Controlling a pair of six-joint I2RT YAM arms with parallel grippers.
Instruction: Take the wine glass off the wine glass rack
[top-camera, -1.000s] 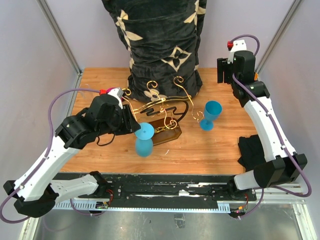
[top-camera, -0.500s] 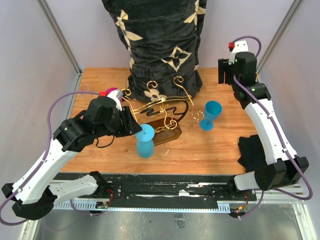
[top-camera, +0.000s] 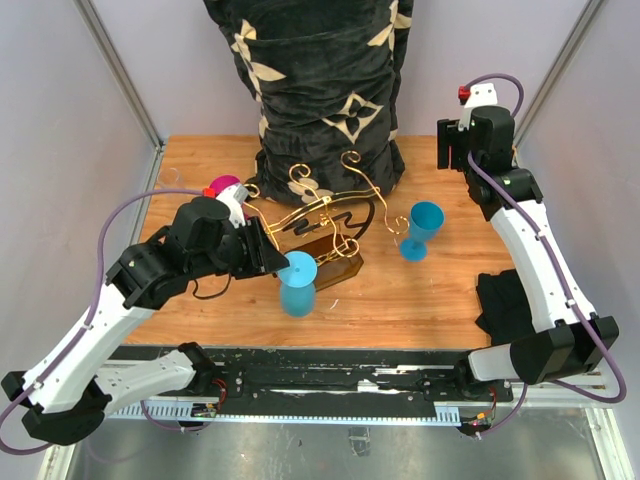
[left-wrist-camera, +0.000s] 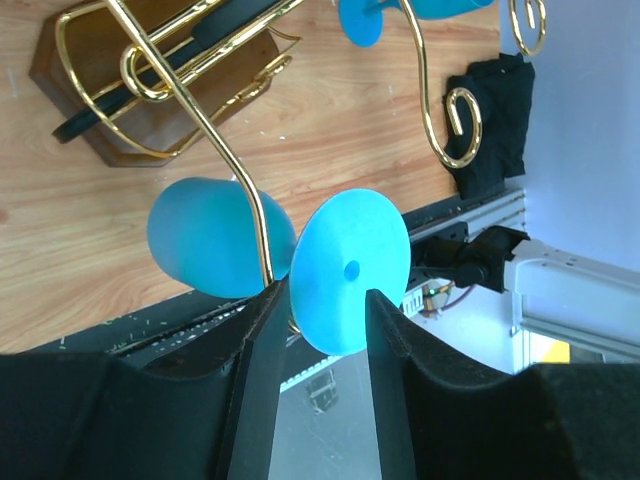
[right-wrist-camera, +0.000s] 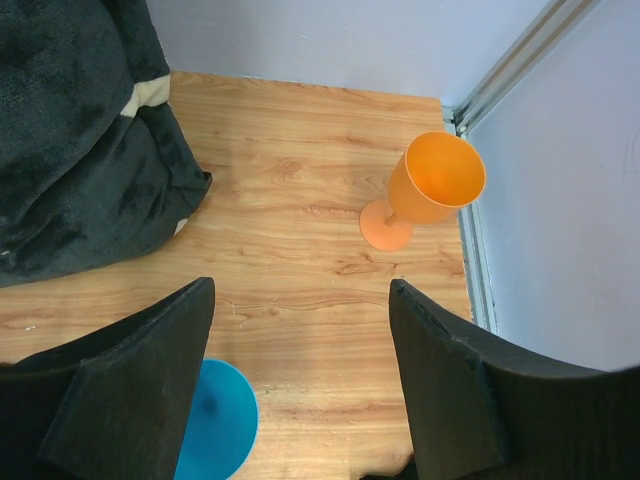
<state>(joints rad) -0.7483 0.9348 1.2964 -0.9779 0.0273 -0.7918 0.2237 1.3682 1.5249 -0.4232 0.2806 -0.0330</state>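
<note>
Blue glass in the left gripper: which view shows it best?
Left wrist: the blue glass is close up, foot between the left gripper fingers, bowl behind the rack wire. Top external shows it small. Right wrist shows only the other blue glass.

The wine glass (top-camera: 297, 283) at lower centre of the top view was bright blue, like the second glass (top-camera: 422, 230) right of it. The wine glass rack (top-camera: 342, 266) was gold wire on a glossy dark brown base. The cushion (top-camera: 325, 80) at the top was black with cream flowers. The third glass (right-wrist-camera: 425, 190) was orange, and the table (top-camera: 430, 300) was warm brown wood grain.
</note>
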